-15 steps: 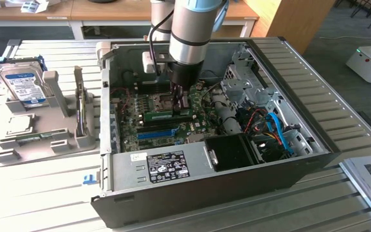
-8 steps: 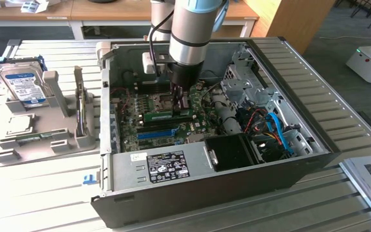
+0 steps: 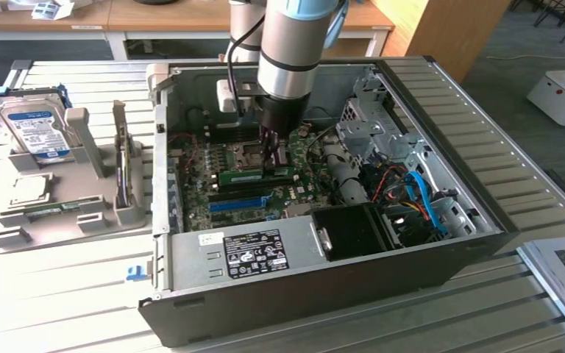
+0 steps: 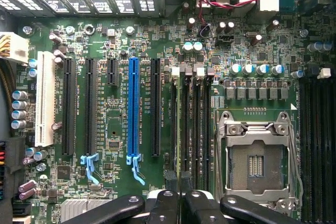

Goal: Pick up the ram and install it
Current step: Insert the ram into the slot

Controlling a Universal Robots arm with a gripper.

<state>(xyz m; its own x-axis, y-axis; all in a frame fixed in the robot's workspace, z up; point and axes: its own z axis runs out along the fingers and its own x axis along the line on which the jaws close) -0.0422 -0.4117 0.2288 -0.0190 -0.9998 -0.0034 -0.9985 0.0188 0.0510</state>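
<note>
Between case walls (image 3: pixel 293 294), the closed tool (image 3: pixel 274 162) holds the ram (image 3: pixel 241 175).

The computer case (image 3: pixel 293 294) is dark sheet metal with a matt finish, and it stands on a table (image 3: pixel 57 294) of pale ribbed metal. The ram (image 3: pixel 253 175) is a green circuit board, like the lightly glossy motherboard (image 4: pixel 115 45). The blue slot (image 4: pixel 133 108) is smooth plastic, the processor socket frame (image 4: pixel 257 124) is bright bare metal, and the claw (image 4: pixel 179 184) has glossy black links.
</note>
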